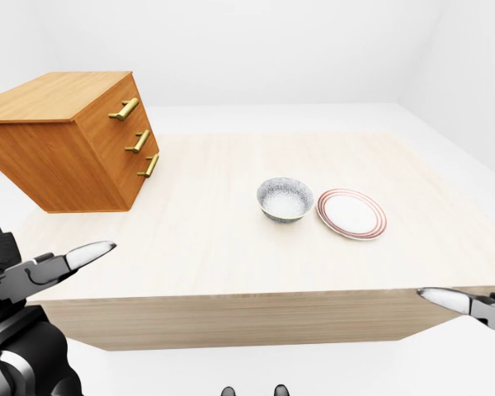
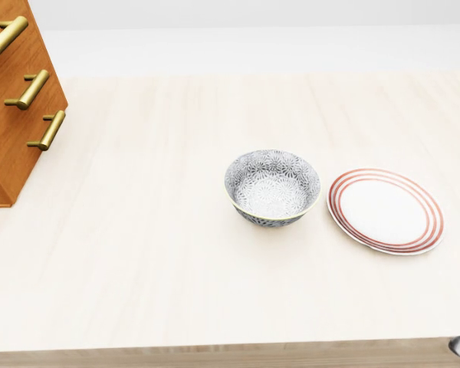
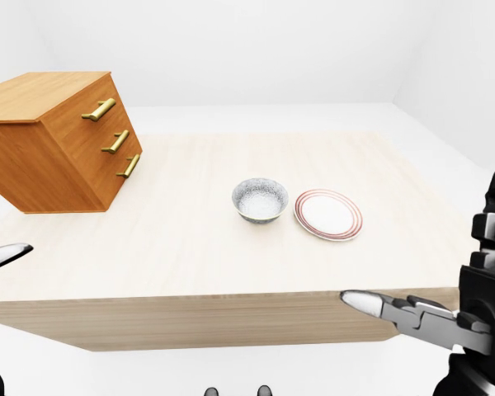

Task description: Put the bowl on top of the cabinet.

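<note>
A grey-patterned bowl (image 2: 272,188) stands upright and empty near the middle of the pale wooden table (image 2: 138,261). The wooden cabinet (image 1: 66,140), with three brass handles, sits at the table's upper left in the left-eye view; its flat top is bare. My left hand (image 1: 74,257) hovers open at the lower left, just off the table's near edge and well short of the bowl. At the lower right of the right-eye view my right hand (image 3: 396,312) is open too, below the table edge. Neither hand holds anything.
A white plate with red rings (image 2: 385,211) lies just right of the bowl, almost touching it. The table's near edge (image 1: 231,318) runs between my hands and the bowl. White floor and walls surround the table.
</note>
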Controlling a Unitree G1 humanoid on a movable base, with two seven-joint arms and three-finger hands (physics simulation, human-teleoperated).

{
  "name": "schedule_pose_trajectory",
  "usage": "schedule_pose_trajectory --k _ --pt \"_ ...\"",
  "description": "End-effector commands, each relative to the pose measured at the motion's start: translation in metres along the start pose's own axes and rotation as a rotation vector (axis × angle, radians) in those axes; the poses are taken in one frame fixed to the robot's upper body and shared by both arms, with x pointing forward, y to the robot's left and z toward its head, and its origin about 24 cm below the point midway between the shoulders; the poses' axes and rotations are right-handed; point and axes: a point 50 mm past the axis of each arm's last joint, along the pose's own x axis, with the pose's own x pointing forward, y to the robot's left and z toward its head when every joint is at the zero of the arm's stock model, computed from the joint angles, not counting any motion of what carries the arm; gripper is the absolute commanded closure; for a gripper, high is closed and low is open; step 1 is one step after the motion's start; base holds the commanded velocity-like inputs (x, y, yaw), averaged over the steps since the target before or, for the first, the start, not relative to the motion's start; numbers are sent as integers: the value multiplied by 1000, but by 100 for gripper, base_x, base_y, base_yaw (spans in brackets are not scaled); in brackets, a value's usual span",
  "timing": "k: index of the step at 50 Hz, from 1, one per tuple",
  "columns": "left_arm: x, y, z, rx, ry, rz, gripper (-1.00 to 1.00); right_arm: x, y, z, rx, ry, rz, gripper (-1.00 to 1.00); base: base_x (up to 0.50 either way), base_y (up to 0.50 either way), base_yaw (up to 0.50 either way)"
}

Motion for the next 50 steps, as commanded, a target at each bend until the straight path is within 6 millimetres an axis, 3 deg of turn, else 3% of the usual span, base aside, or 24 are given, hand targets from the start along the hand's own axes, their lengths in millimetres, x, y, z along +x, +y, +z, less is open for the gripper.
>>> schedule_pose_trajectory --k 1,11,23,50 --pt "1 3 0 -9 2 32 -100 23 17 16 70 166 328 -100 0 0 0" --pt "1 4 -2 -11 9 33 -100 23 16 15 68 171 314 -100 7 0 0" --pt "1 4 9 -24 -35 35 -100 21 13 15 67 170 296 -100 37 -7 0" --pt "1 5 8 -23 -33 39 -100 25 16 16 68 172 320 -100 38 -7 0"
